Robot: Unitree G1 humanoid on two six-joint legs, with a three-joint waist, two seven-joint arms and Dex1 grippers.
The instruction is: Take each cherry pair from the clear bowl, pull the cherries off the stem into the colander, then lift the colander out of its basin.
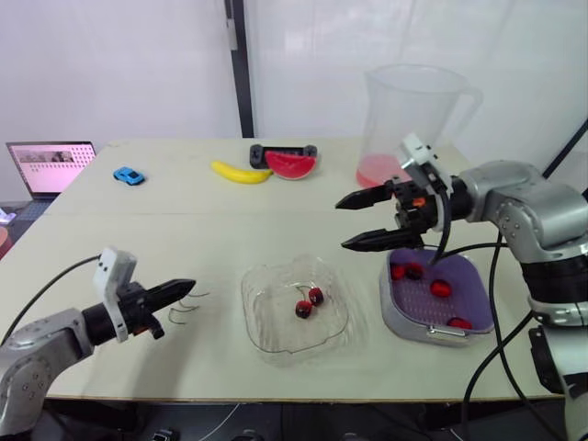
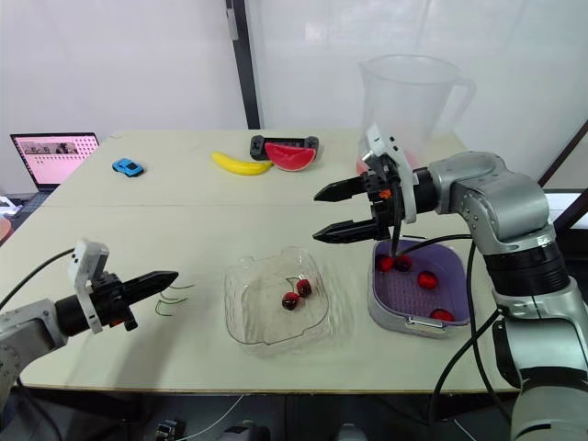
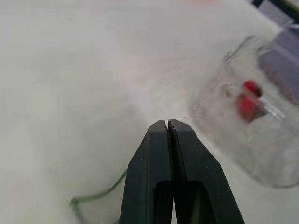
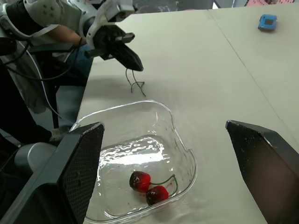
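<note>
A clear bowl [image 1: 294, 308] sits near the table's front middle with one cherry pair [image 1: 309, 301] on its green stem inside. To its right a purple colander [image 1: 443, 276] rests in a grey basin [image 1: 424, 329] and holds several loose red cherries [image 1: 441, 288]. My right gripper [image 1: 342, 224] hovers open and empty above the gap between bowl and colander. My left gripper [image 1: 191, 288] is shut and empty, low over the table left of the bowl. Bare green stems [image 1: 188, 308] lie just beneath its tips.
A tall clear pitcher [image 1: 413, 119] with red liquid stands behind the colander. A banana [image 1: 241, 173], a watermelon slice [image 1: 291, 164] and a blue toy car [image 1: 129, 175] lie at the back. A laptop [image 1: 50, 165] sits at the far left.
</note>
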